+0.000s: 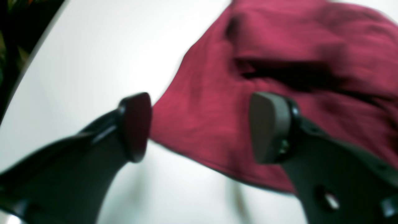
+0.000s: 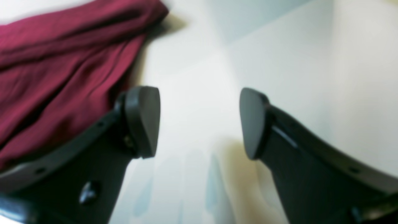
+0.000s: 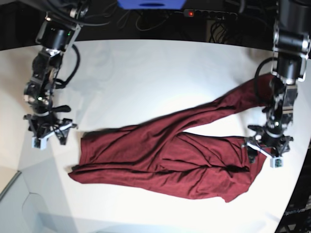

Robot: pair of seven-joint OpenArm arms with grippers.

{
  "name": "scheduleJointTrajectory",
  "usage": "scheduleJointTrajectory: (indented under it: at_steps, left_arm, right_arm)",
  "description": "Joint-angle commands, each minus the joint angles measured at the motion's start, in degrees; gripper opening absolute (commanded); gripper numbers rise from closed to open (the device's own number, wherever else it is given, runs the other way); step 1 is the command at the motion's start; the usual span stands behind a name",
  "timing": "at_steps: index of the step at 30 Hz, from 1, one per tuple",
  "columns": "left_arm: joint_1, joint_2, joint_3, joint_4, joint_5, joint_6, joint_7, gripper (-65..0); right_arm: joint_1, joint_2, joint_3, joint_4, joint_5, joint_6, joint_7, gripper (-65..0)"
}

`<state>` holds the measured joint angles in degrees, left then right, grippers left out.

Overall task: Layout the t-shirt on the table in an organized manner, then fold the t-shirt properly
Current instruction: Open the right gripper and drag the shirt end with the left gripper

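Observation:
The dark maroon t-shirt lies crumpled and twisted on the white table, with one long part stretching up to the right. My left gripper is open and empty at the shirt's right edge. In the left wrist view it hovers over the shirt's hem, with the fingers on either side of the cloth edge. My right gripper is open and empty just left of the shirt. In the right wrist view it is over bare table, with the shirt beside its left finger.
Beyond the table's far edge there is a dark area with cables, a power strip with a red light and a blue object. The table's curved edge runs close to the left gripper.

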<state>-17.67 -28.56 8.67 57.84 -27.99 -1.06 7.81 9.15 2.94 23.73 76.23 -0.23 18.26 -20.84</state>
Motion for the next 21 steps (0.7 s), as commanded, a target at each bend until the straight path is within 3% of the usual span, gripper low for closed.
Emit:
scheduleJointTrajectory:
  at_steps: [1,5,10,21]
  left_arm:
    - [2.2,-1.7,-1.9,4.2,-0.2,0.4,-1.4,-25.1]
    - [13.4,-1.8,-8.2,12.9,0.2,0.4,-1.3,-31.2]
    - [22.1,-1.6,-12.3,15.1,-0.1,0.4,-1.3,-31.3]
    - [29.5,0.6,-12.8,19.8,-0.2,0.5,-1.3,-31.2]
  right_arm:
    - [0.2,0.4,0.2,1.8,0.5,0.1,2.0,-24.8]
    - [-3.3,-1.3,0.2,3.6,0.5,0.1,2.1,-24.8]
    - [-5.8,-2.7,0.3,5.8,0.5,0.1,2.1,-24.9]
    - [-7.6,-3.9,0.1,6.4,0.5,0.1,1.9,-24.9]
